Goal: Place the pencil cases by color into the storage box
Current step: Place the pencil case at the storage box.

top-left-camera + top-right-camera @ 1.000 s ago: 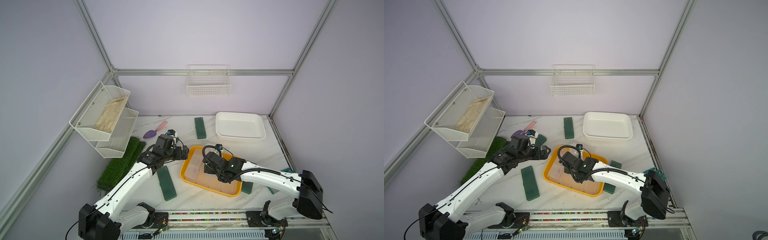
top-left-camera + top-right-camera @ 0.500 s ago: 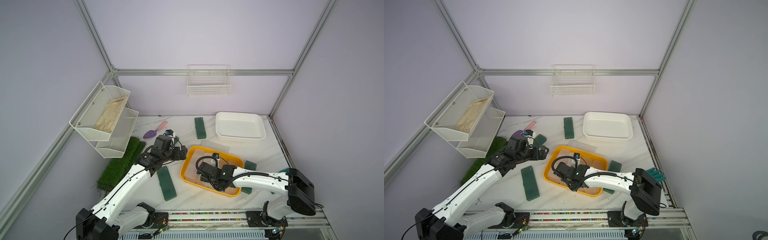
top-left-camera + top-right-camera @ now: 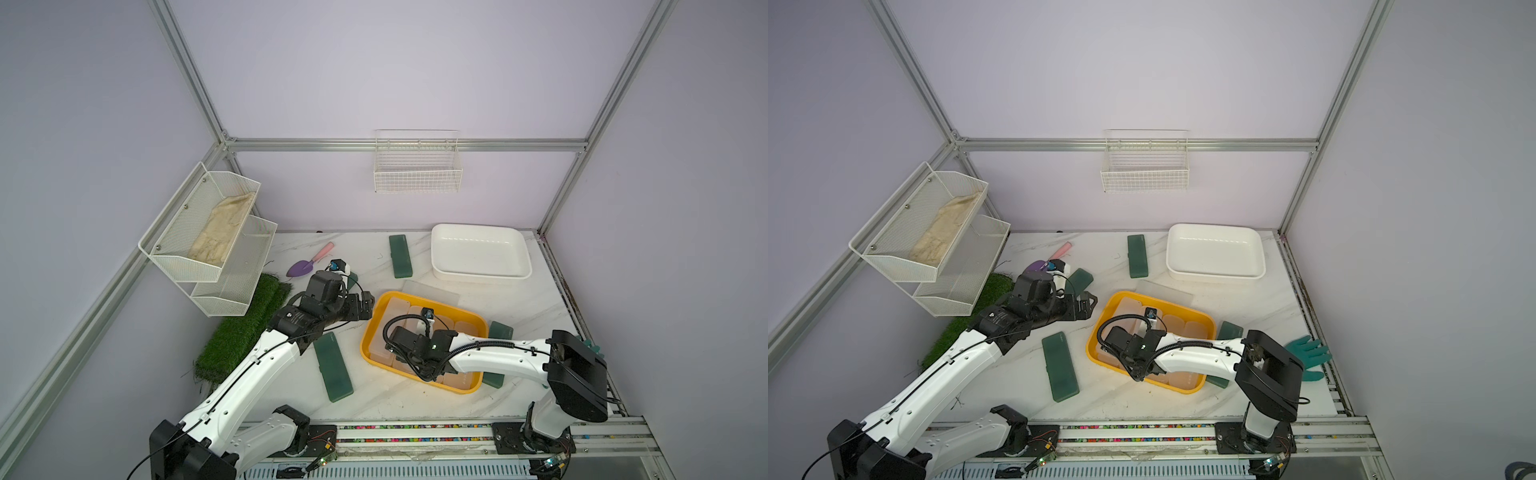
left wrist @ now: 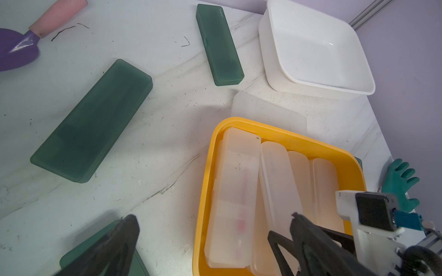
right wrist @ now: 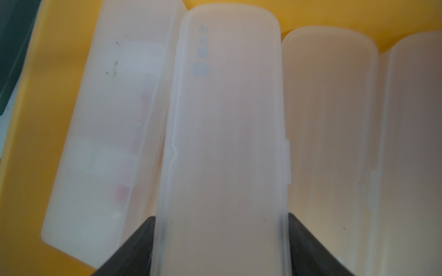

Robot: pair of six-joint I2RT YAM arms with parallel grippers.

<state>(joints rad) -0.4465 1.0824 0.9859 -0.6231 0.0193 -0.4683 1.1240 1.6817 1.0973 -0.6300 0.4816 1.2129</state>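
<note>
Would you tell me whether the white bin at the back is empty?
Empty: the white bin shows a bare floor in both top views; the nearest dark green pencil case lies outside, beside it.

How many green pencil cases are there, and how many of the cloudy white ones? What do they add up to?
Green pencil cases: 4
Frosted white pencil cases: 7 (6 in the yellow tray, 1 on the table behind it)
Total: 11
</note>
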